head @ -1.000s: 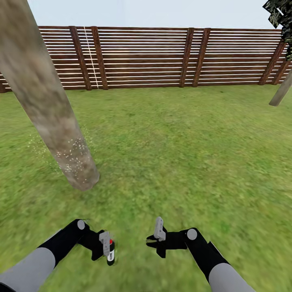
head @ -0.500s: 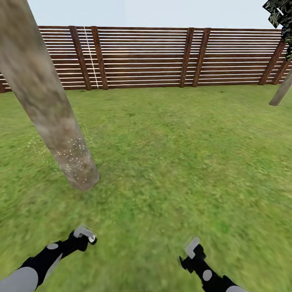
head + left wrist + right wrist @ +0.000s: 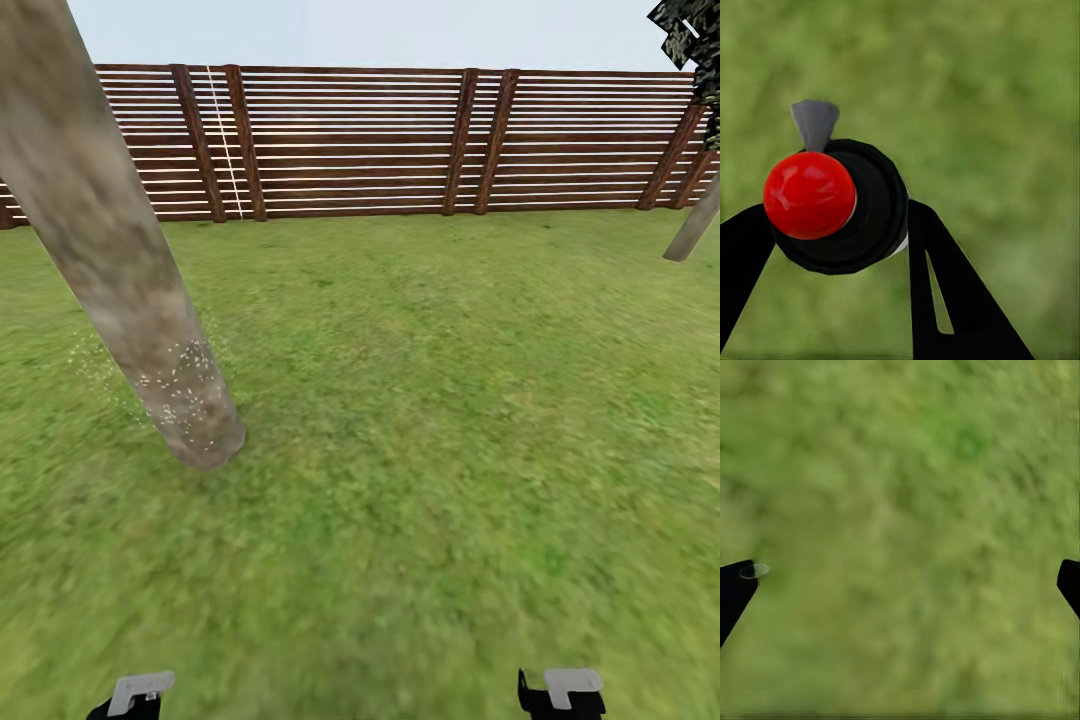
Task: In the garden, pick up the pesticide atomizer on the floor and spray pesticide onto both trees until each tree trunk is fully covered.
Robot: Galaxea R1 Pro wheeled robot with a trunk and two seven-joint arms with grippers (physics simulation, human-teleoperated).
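Left pincer [image 3: 832,240] clamped around pesticide atomizer [image 3: 844,206], right pincer [image 3: 904,585] spread wide over lawn [image 3: 907,472], holding nothing

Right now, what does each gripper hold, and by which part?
The left gripper clamps the pesticide atomizer by its black body; the right gripper holds nothing.

I'm working in a fenced garden, out of doors under a pale sky. Green lawn [image 3: 420,400] spreads everywhere ahead of my grippers, and it runs blurred beneath both wrist cameras. A brown fence [image 3: 400,140] of horizontal slats on darker posts closes off the far side, well beyond the left gripper [image 3: 140,690] and the right gripper [image 3: 565,690]. A thick grey-brown tree trunk [image 3: 110,250] rises from the grass ahead of the left one; a second trunk [image 3: 693,225] with dark foliage [image 3: 690,45] stands far off past the right one.
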